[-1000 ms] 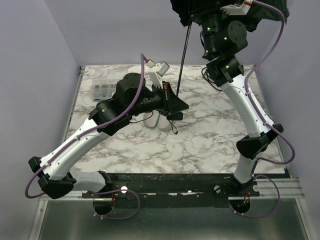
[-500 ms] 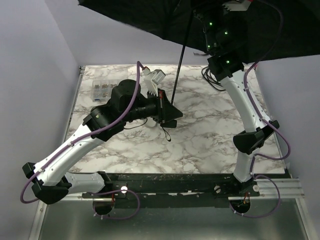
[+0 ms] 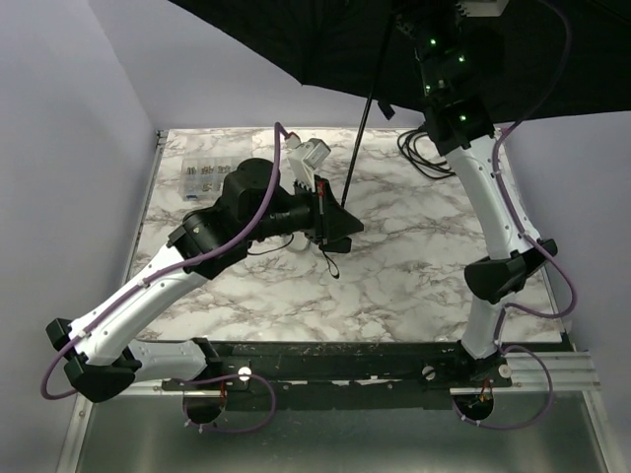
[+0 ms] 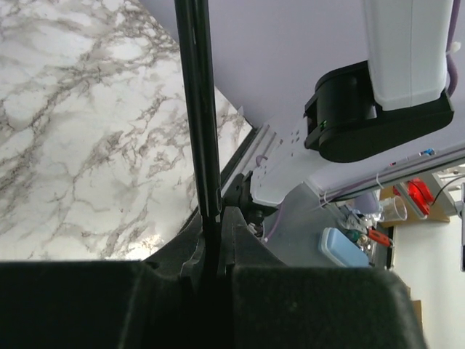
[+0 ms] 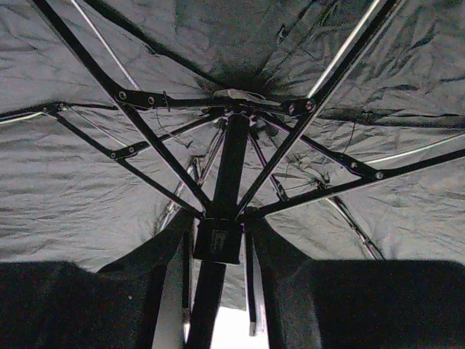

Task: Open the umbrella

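The umbrella is open. Its black canopy (image 3: 296, 49) spreads across the top of the top view, and its thin black shaft (image 3: 360, 128) slants down to my left gripper (image 3: 333, 219). In the left wrist view the left gripper (image 4: 211, 254) is shut on the lower shaft (image 4: 197, 109). In the top view the right arm (image 3: 449, 69) reaches up under the canopy, and its fingers are hidden there. In the right wrist view my right gripper (image 5: 218, 251) is shut on the square runner block (image 5: 218, 240) below the spread ribs (image 5: 145, 123) and grey canopy underside (image 5: 73, 196).
A small clear compartment box (image 3: 202, 175) lies at the table's far left. A coiled black cable (image 3: 419, 158) lies at the far right by the right arm. The marble table (image 3: 394, 276) is walled in lilac on the left, back and right. The canopy overhangs the far half.
The canopy has gone from a small folded bunch at the top to fully spread. The right gripper has stayed at about the same height. The left arm has shifted slightly, still holding the shaft.
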Controlling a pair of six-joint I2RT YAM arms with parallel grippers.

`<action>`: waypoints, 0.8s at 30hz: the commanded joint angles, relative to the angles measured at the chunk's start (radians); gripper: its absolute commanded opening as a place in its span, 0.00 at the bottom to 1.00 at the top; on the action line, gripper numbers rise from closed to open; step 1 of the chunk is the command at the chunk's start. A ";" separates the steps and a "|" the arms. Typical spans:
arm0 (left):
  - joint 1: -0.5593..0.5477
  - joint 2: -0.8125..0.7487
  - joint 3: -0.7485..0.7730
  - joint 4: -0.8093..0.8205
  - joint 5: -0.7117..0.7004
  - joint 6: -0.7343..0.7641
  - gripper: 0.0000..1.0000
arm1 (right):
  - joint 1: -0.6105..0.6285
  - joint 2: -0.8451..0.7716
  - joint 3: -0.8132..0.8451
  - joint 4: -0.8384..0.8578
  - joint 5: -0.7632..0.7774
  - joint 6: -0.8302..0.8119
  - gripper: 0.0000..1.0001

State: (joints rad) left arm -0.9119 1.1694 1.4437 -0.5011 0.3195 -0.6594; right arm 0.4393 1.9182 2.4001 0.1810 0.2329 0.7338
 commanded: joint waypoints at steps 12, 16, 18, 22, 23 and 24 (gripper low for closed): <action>-0.092 0.149 0.302 -0.536 0.233 0.004 0.00 | -0.211 -0.453 -0.619 0.111 -0.008 0.245 0.01; -0.081 0.222 0.420 -0.511 0.228 -0.014 0.00 | -0.144 -0.557 -0.732 0.026 -0.073 0.277 0.01; -0.081 0.257 0.470 -0.497 0.230 -0.026 0.00 | -0.093 -0.606 -0.796 -0.002 -0.085 0.281 0.01; -0.081 0.310 0.551 -0.474 0.237 -0.052 0.00 | -0.020 -0.671 -0.878 -0.060 -0.119 0.299 0.01; -0.081 0.318 0.564 -0.468 0.240 -0.057 0.00 | -0.014 -0.683 -0.886 -0.073 -0.126 0.292 0.01; -0.081 0.325 0.573 -0.464 0.241 -0.063 0.00 | -0.012 -0.697 -0.893 -0.087 -0.122 0.283 0.01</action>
State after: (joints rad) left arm -1.0042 1.4528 1.9423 -1.0409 0.5560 -0.6975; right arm 0.3702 1.2839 1.5463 0.1593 0.1879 1.0134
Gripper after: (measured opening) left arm 0.054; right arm 0.308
